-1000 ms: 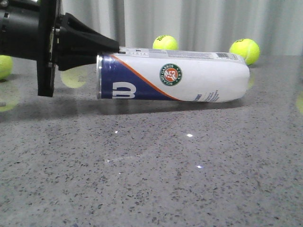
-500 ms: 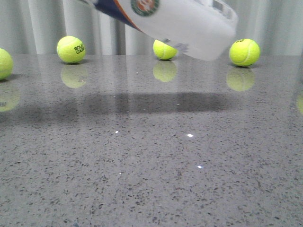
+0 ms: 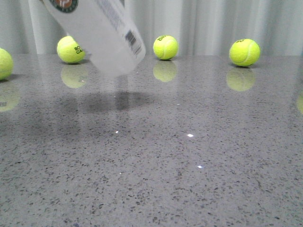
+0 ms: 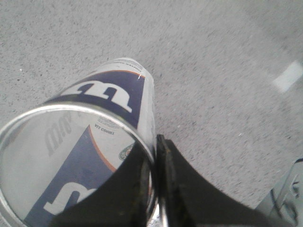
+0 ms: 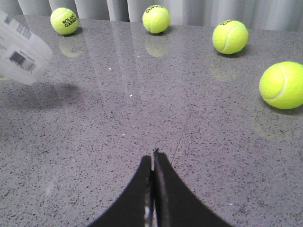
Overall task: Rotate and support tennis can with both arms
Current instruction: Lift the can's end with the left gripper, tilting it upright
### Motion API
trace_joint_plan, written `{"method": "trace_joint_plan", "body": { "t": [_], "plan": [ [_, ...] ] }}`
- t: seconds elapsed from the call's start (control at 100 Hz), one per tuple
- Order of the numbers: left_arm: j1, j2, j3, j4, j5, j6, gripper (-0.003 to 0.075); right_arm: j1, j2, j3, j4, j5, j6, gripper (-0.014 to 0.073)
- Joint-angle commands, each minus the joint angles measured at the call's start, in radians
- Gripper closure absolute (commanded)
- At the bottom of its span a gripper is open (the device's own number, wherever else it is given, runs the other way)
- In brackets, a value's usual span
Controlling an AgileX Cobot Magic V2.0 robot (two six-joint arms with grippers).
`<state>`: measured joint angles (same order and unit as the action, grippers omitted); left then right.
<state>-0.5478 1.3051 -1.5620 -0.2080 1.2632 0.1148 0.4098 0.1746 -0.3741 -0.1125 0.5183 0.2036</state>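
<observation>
Front view: the tennis can (image 3: 97,33) hangs tilted above the grey table (image 3: 189,156), its upper part cut off by the frame edge; only the closed white end, the barcode and part of the round logo show, with a shadow on the table beneath. Neither arm appears here. Four tennis balls (image 3: 165,47) line the far edge.

Left wrist view: the left gripper (image 4: 156,142) pinches the can's silver rim, one finger inside the open mouth, one outside; the fingertips (image 4: 163,156) are partly lost against the dark label.

Right wrist view: the right gripper (image 5: 152,158) is closed on nothing, fingers pressed together over bare table, well apart from the can, whose end shows at the frame edge.
</observation>
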Motion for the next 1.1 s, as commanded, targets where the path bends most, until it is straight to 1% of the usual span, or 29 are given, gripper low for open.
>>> {"method": "trace_joint_plan", "body": {
  "t": [0.0,0.19,0.31,0.38,0.43,0.5,0.67,0.69,0.74,0.94,1.09],
  "plan": [
    [-0.050,0.009,-0.032,0.027,0.011,-0.024,0.0741,-0.006,0.011,-0.025,-0.016,-0.072,-0.002,0.0650],
    [-0.088,0.063,-0.032,0.035,0.011,-0.020,0.0741,-0.006,0.011,-0.025,-0.016,-0.072,-0.002,0.0650],
    [-0.090,0.065,-0.032,0.035,0.011,-0.018,0.0740,-0.006,0.011,-0.025,-0.016,-0.072,-0.002,0.0650],
    [-0.090,0.065,-0.032,0.035,0.011,-0.017,0.0722,-0.006,0.011,-0.025,-0.016,-0.072,-0.002,0.0650],
    [-0.090,0.065,-0.032,0.035,0.011,-0.017,0.0684,-0.006,0.011,-0.025,-0.016,-0.072,-0.002,0.0650],
    [-0.090,0.065,-0.032,0.035,0.009,-0.017,0.0600,-0.006,0.011,-0.025,-0.016,-0.072,-0.002,0.0650],
    [-0.088,0.065,-0.032,0.035,-0.013,-0.017,0.0316,-0.006,0.011,-0.025,-0.016,-0.072,-0.002,0.0650],
    [-0.088,0.065,-0.032,0.035,-0.018,-0.017,0.0291,-0.006,0.011,-0.025,-0.016,-0.072,-0.002,0.0650],
    [-0.088,0.065,-0.032,0.037,-0.033,-0.012,0.0257,-0.006,0.011,-0.025,-0.016,-0.072,-0.002,0.0650],
    [-0.088,0.078,-0.032,0.026,-0.105,0.000,0.0260,-0.006,0.011,-0.025,-0.016,-0.072,-0.002,0.0650],
    [-0.088,0.115,-0.050,0.026,-0.136,0.000,0.0260,-0.006,0.011,-0.025,-0.016,-0.072,-0.002,0.0650]
  ]
}}
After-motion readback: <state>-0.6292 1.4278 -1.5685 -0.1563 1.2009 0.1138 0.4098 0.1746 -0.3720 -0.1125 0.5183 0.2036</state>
